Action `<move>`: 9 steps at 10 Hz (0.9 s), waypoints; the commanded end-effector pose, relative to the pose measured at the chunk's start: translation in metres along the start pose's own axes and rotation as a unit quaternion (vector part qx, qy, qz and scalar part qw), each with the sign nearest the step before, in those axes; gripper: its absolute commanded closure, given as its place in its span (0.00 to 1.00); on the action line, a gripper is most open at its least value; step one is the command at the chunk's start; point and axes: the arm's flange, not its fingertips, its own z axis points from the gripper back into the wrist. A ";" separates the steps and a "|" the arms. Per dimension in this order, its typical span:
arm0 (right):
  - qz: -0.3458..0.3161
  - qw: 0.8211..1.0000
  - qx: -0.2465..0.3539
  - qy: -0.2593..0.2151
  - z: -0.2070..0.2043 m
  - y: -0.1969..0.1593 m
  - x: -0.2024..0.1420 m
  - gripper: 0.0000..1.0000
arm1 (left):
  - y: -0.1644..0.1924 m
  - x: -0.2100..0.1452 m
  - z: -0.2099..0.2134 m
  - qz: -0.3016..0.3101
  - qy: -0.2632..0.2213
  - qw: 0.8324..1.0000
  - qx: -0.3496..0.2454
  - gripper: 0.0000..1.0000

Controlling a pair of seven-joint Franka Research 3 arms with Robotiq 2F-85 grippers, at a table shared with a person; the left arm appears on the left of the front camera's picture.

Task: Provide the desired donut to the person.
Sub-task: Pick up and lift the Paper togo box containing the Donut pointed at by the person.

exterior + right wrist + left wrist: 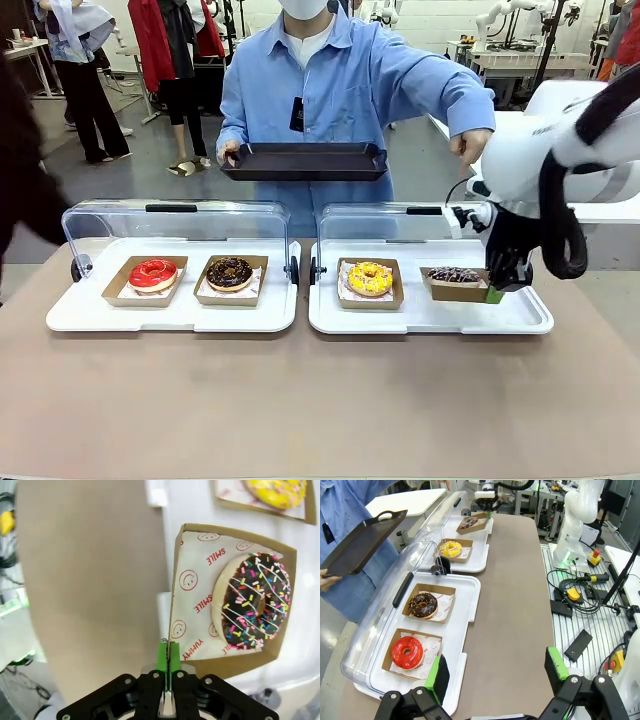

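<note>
Sprinkled donut [250, 602] lies in cardboard tray [240, 665] clamped by right end effector [166, 649]

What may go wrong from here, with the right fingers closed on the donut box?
1. The right fingers pinch only one thin wall of the paper box; when lifted, it may sag or tilt, and the sprinkled donut may slide out.
2. The open clear lid stands behind the box; carrying it across to the black tray may knock that lid.

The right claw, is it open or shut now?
Shut: the right claw pinches the edge of the cardboard box holding the sprinkled chocolate donut; its green pads nearly meet.
</note>
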 end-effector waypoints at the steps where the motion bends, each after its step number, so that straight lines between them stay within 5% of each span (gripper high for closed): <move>1: -0.004 1.000 0.022 0.007 0.038 0.040 0.004 1.00 | 0.000 0.000 0.001 -0.011 -0.013 1.000 0.003 0.00; 5: 0.024 0.999 0.030 0.022 0.100 0.113 0.020 1.00 | 0.000 0.000 0.001 -0.011 -0.013 1.000 0.003 0.00; 9: 0.017 0.998 -0.055 0.029 0.159 0.136 0.045 1.00 | 0.000 0.000 0.001 -0.011 -0.013 1.000 0.003 0.00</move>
